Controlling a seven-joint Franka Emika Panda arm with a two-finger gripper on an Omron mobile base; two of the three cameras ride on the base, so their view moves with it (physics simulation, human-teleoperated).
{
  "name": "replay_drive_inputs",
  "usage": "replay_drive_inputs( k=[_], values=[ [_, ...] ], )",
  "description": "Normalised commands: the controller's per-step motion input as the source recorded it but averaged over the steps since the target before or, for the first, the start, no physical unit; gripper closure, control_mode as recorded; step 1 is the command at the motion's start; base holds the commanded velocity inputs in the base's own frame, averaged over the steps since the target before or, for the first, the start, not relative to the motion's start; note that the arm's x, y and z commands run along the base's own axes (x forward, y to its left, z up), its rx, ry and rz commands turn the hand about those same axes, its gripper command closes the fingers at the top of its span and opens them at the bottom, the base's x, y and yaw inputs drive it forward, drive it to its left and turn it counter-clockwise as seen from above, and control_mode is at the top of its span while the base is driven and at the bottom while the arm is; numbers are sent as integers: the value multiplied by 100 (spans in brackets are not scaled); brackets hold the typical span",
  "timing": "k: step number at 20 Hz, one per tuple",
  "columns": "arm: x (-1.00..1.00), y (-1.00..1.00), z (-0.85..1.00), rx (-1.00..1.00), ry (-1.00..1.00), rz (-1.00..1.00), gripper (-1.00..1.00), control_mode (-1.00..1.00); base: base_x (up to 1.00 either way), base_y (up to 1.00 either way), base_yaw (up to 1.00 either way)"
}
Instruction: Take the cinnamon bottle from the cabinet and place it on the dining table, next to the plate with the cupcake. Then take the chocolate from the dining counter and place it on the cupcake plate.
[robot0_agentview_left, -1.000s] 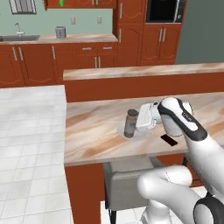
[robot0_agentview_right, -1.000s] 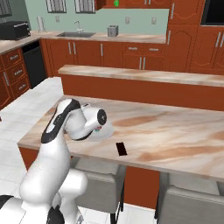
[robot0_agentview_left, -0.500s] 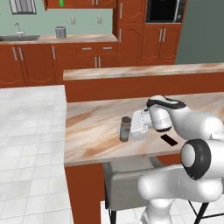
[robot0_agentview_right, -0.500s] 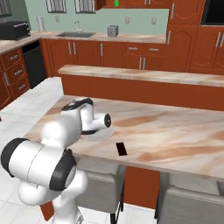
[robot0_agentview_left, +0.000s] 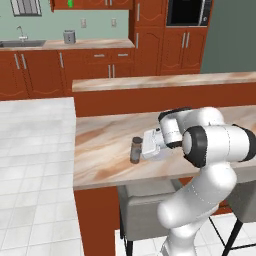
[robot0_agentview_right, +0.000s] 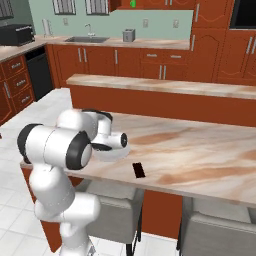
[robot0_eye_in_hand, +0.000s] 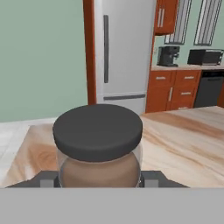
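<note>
Swung further left along the dining table (robot0_agentview_left: 100, 140) since a second ago, carrying the cinnamon bottle (robot0_agentview_left: 135, 150) with it, elbow now folded in front of the base cameras.

Left to right in the left base view: bare marbled top; then bottle, upright, close above or on the slab (cannot tell which), toward the near edge; then gripper (robot0_agentview_left: 145, 148) reaching sideways at it. Clenched on the bottle, judging from the hand view, where the dark cap (robot0_eye_in_hand: 97, 129) sits dead centre with a finger (robot0_eye_in_hand: 46, 181) close against each side of the brownish body. Further right, in the right base view, plate (robot0_agentview_right: 111, 152) half hidden behind the forearm, cupcake not made out; chocolate (robot0_agentview_right: 139, 170) flat on the slab just right of the plate, near the front edge.

Risks, as a judgement:
- Bottle near the front edge: released tilted or while above the surface, could tip and roll off.
- Set down too far left, might not count as next to the plate.
- Elbow and forearm low over the plate: careless retreat could shove plate or chocolate.
</note>
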Motion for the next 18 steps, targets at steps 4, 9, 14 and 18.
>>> replay_drive_inputs(
  k=[4,9,14,18],
  values=[
    [44,19,-27,0,0,1,100,-100,0,0,0],
    [19,8,-34,-1,0,0,-100,-100,0,0,0],
    [-43,0,-18,-2,-8,0,-100,-100,0,0,0],
    [-31,0,3,0,-5,0,-100,-100,0,0,0]
  ],
)
